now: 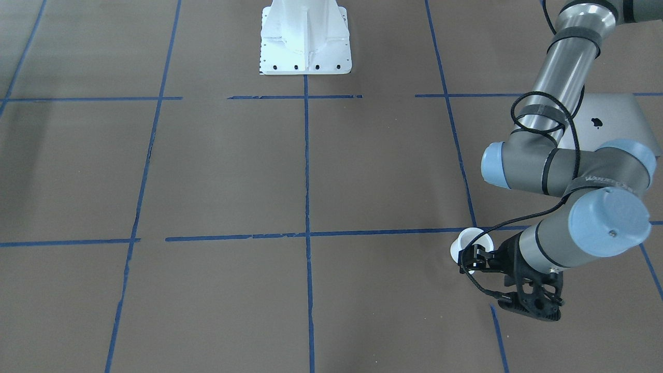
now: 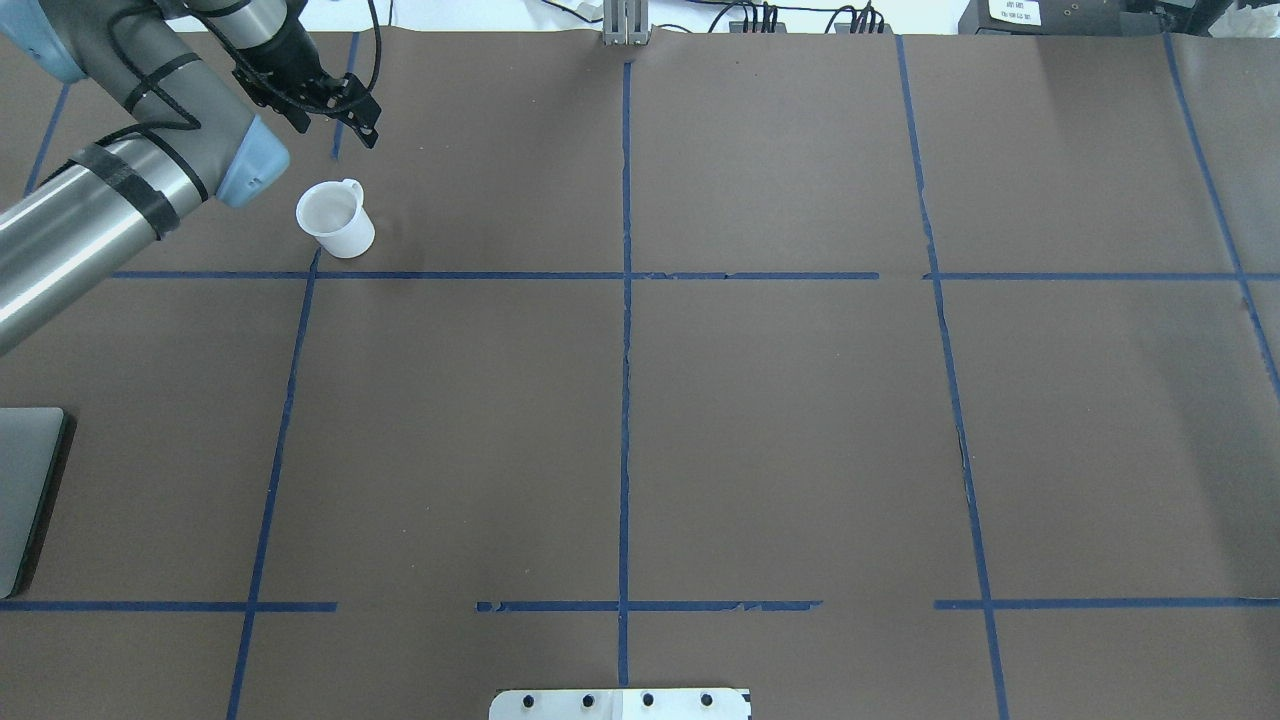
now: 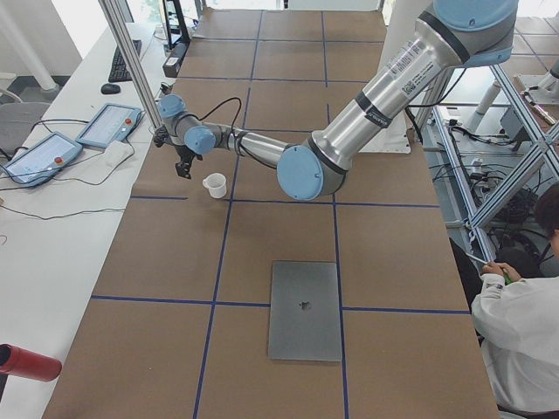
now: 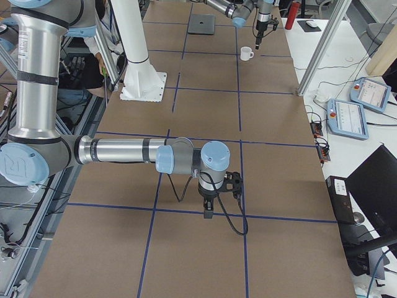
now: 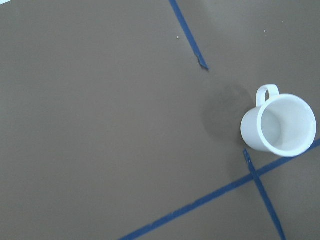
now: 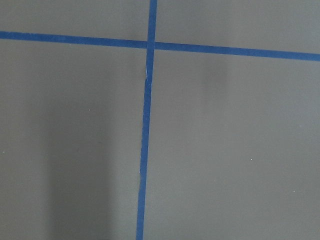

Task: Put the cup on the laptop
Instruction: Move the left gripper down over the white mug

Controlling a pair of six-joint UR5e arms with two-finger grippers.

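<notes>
The white cup (image 2: 335, 220) stands upright on the brown table, handle toward the far edge; it also shows in the front view (image 1: 467, 242) and the left wrist view (image 5: 279, 125). My left gripper (image 2: 338, 128) hovers just beyond the cup on its far side, apart from it, open and empty. The silver-grey laptop (image 2: 25, 490) lies flat at the table's left end, nearer the robot than the cup; its apple logo shows in the front view (image 1: 611, 122), partly behind the left arm. My right gripper (image 4: 208, 210) shows only in the exterior right view, low over the table; it is empty, but I cannot tell whether it is open.
The white robot base (image 1: 305, 41) stands at the near middle edge. Blue tape lines (image 2: 625, 300) divide the table. Teach pendants (image 3: 105, 127) and a red bottle (image 3: 26, 362) lie on the side bench. A person (image 3: 524, 332) sits by the robot's side.
</notes>
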